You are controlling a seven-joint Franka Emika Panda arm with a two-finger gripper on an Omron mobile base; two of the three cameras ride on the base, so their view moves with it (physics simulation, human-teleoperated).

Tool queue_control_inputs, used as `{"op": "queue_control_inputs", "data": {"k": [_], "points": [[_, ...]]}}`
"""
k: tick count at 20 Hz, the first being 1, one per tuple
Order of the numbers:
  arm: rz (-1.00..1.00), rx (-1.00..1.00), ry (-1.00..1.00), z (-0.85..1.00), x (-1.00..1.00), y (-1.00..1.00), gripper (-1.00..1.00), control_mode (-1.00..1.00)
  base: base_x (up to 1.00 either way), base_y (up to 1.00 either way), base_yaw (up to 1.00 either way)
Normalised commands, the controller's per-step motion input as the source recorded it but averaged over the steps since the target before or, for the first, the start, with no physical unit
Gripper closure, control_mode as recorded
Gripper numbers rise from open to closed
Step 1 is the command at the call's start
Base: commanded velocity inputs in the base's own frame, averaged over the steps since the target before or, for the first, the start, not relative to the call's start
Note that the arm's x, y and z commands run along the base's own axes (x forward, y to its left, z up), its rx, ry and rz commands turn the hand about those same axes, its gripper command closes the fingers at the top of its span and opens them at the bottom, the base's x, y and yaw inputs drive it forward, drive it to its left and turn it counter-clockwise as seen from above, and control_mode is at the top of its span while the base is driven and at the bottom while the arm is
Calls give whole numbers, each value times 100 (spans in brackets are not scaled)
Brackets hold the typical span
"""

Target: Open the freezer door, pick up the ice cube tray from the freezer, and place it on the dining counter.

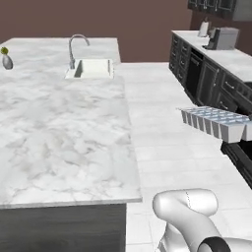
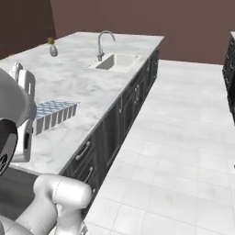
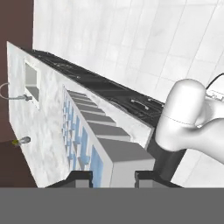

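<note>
The ice cube tray (image 3: 94,131), grey with pale blue cells, runs away from my gripper (image 3: 113,177), whose two dark tips are shut on its near end. In the left base view the ice cube tray (image 1: 214,120) hangs level in the air over the tiled aisle, to the right of the dining counter (image 1: 64,128). From the right base view the ice cube tray (image 2: 55,112) sticks out of my gripper (image 2: 31,131) in front of the marbled dining counter (image 2: 92,87). The freezer and its door are out of view.
An inset sink (image 1: 92,68) with a curved faucet (image 1: 74,47) sits at the far end of the counter, and a small vase (image 1: 6,60) stands at its left edge. Dark base cabinets (image 1: 211,74) carrying an appliance (image 1: 224,38) line the right side of the aisle.
</note>
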Motion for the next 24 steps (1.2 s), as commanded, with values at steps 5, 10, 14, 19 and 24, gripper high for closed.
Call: {"op": "queue_control_inputs", "data": {"k": [5, 10, 14, 19, 24], "points": [[0, 0, 0, 0, 0, 0, 100, 100, 40, -77, 33], [0, 0, 0, 0, 0, 0, 100, 100, -49, 75, 15], [0, 0, 0, 0, 0, 0, 100, 100, -61, 100, 18], [0, 0, 0, 0, 0, 0, 100, 100, -11, 100, 26], [0, 0, 0, 0, 0, 0, 100, 100, 54, 86, 36]]}}
